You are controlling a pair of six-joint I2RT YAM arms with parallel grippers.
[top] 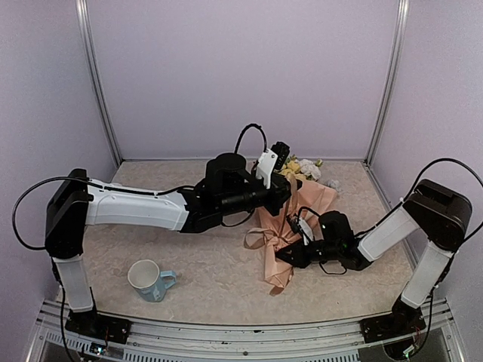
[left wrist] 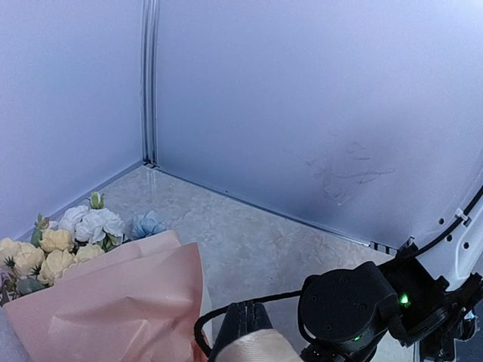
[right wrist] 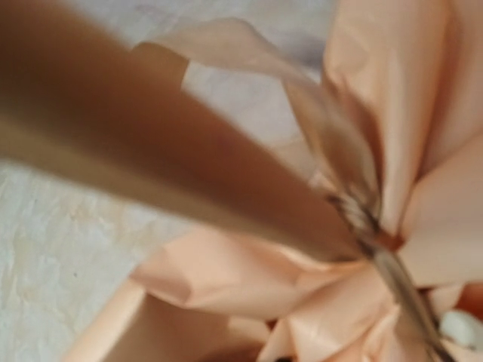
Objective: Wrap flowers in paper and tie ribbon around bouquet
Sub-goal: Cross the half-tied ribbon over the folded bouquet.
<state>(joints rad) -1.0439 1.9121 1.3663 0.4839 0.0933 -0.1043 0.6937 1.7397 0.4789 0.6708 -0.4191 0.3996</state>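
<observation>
The bouquet lies on the table with its flowers at the far end and the peach paper coned around the stems. Tan ribbon loops out at the cone's left side. My left gripper hangs above the peach paper, its black fingers pressed together with a fold of ribbon bulging at their base. A taut ribbon strand runs to the knot on the paper. My right gripper is at the cone's waist, its fingers hidden by paper.
A white and pale blue mug stands near the front left. The right arm's black wrist sits close beside the left gripper, with a black cable looping between them. Walls enclose the table on three sides.
</observation>
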